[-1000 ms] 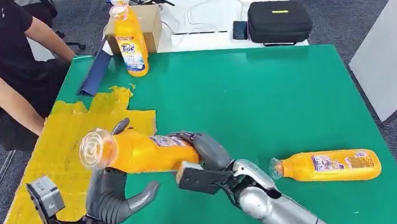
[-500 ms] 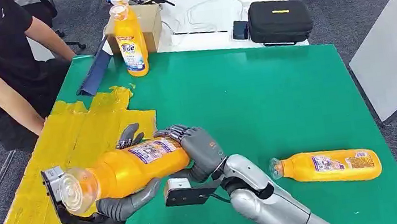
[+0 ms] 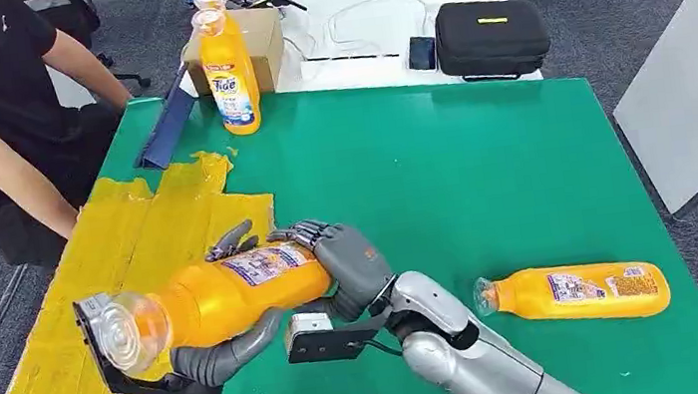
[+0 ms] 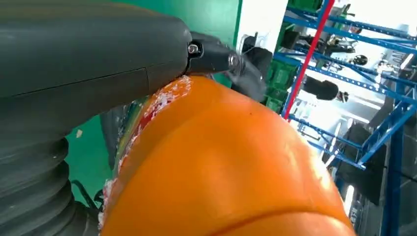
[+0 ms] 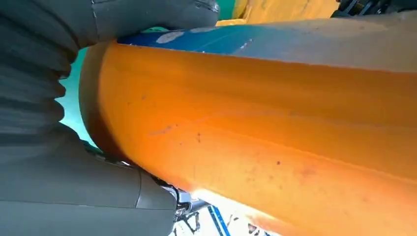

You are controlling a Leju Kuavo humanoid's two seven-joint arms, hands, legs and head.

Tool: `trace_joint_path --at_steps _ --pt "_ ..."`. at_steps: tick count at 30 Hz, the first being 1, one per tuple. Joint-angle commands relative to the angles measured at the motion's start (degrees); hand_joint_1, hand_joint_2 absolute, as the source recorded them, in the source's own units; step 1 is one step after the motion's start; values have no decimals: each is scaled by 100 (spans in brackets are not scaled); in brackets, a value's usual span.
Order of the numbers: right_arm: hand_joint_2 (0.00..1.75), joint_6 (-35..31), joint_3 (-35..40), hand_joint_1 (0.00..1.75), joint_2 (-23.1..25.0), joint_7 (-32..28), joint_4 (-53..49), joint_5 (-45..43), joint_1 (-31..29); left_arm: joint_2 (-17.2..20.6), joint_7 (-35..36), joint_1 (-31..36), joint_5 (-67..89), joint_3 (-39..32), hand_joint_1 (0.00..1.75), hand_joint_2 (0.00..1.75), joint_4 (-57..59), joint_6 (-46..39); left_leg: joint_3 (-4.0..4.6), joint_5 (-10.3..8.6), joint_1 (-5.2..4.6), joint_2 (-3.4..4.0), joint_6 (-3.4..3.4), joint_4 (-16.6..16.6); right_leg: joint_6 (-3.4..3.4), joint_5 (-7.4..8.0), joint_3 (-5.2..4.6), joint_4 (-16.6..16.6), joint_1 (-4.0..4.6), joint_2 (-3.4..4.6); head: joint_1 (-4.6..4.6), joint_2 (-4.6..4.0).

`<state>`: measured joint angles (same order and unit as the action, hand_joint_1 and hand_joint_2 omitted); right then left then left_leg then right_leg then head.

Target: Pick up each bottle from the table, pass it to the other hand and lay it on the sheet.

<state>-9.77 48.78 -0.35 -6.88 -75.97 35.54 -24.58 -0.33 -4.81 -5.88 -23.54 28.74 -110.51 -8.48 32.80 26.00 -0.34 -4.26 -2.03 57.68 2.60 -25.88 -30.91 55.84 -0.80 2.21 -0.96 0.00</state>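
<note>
Handover in progress: the left hand (image 3: 228, 347) is cupping the orange bottle (image 3: 227, 297) from below near its neck, while the right hand (image 3: 349, 267) is gripping its base, both holding it above the table's near edge beside the yellow sheet (image 3: 121, 255). Next, I judge, the right hand needs to let go so the left can lay it down. Farther off, a second bottle (image 3: 578, 292) is lying on the green table (image 3: 442, 165) and two more are standing at the far edge.

A big green table (image 3: 443, 175) carries the things; a yellow sheet (image 3: 121, 255) lies flat over its left side, with torn edges; two orange bottles stand upright at the far edge, near the sheet's far corner; another orange bottle (image 3: 578, 292) lies on its side near the right front; a dark blue strip (image 3: 166, 129) leans at the far left corner.
</note>
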Motion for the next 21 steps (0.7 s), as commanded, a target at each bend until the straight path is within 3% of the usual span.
trace_joint_path --at_steps 1,8,10,12,13,16,17,21 --pt "175 115 410 154 26 29 353 -17 -208 144 -17 276 -35 369 175 175 195 -28 -14 3 3 35 13 -2 -10 -3 16 -5 7 -15 0 0" --pt "175 97 286 157 224 61 736 -100 -280 70 -82 351 -4 353 175 175 279 -88 -12 2 3 37 14 -1 -10 0 13 -4 7 -13 0 0" --pt "175 247 147 147 232 531 905 -167 -208 71 -36 335 72 326 175 175 256 84 -10 -1 2 16 8 -5 -6 0 13 -7 5 -14 0 0" --pt "175 406 54 110 58 692 861 -276 -38 39 140 158 203 11 175 175 45 400 -15 0 3 20 10 -7 -7 -1 19 -11 6 -18 0 0" --pt "175 565 16 2 -18 972 928 -384 -3 27 150 102 460 -80 175 175 -44 547 -11 0 2 13 6 -5 -5 -1 13 -8 4 -13 0 0" --pt "175 552 -101 0 -324 1307 1043 -166 201 -15 -144 -35 1356 -323 175 175 -243 535 -16 1 5 10 7 -6 -6 -2 23 -14 8 -23 -2 0" --pt "0 548 -232 0 -429 1311 916 -73 382 -74 -186 -104 1467 -447 175 175 -302 594 -12 0 3 9 6 -5 -4 -2 18 -13 6 -21 -2 0" --pt "0 631 -380 0 -443 1274 754 84 543 -171 -149 -143 1511 -578 175 175 -313 751 -13 2 3 11 9 -2 -6 -5 25 -13 7 -34 0 0"
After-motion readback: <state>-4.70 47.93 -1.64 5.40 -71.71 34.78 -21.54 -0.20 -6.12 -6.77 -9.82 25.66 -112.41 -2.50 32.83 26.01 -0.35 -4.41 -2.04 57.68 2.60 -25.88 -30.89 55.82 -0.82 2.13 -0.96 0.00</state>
